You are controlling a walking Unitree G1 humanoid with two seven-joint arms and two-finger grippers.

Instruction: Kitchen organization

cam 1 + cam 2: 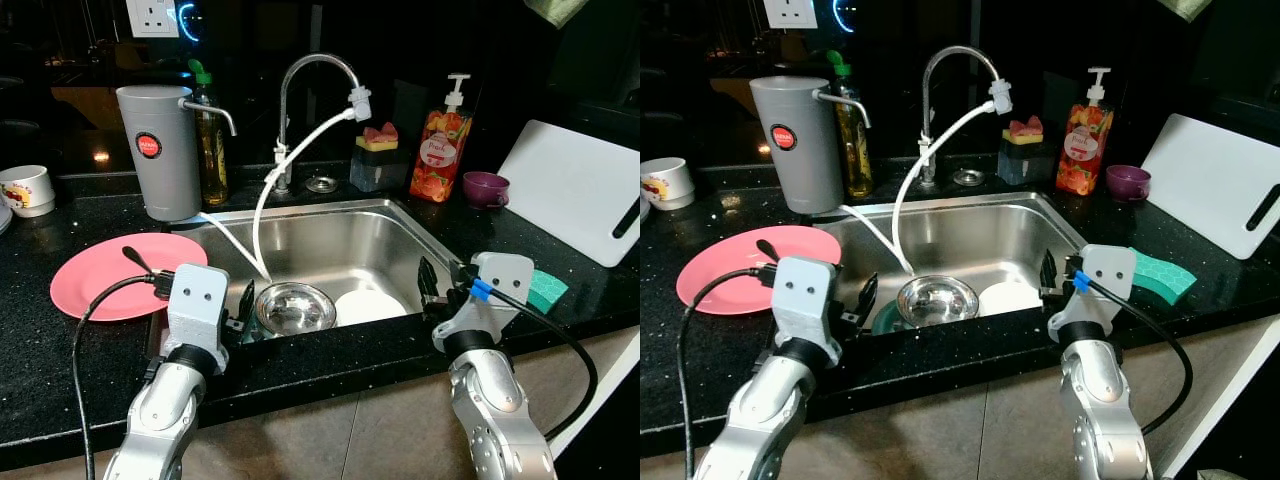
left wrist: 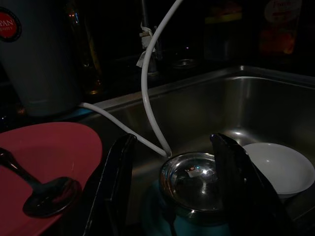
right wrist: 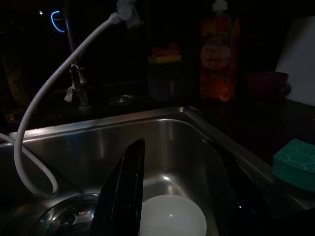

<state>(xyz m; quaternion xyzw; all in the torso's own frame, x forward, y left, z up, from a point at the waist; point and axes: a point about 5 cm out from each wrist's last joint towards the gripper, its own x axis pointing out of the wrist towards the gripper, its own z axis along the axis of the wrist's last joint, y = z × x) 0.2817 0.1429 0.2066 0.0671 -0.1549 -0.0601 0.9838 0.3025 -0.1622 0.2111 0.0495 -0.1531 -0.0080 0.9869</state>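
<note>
Both open grippers, left gripper (image 1: 243, 305) and right gripper (image 1: 428, 285), overhang the sink (image 1: 330, 208) rim.

Wall socket (image 1: 153, 17), white hose (image 1: 268, 190) on the tap (image 1: 300, 90), soap dispenser (image 1: 441, 145), white cutting board (image 1: 578, 188)

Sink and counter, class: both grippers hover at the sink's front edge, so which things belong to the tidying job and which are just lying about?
Job:
steel bowl
white bowl
pink plate
spoon
left gripper
right gripper

Lying about:
soap bottle
grey jug
cutting board
</note>
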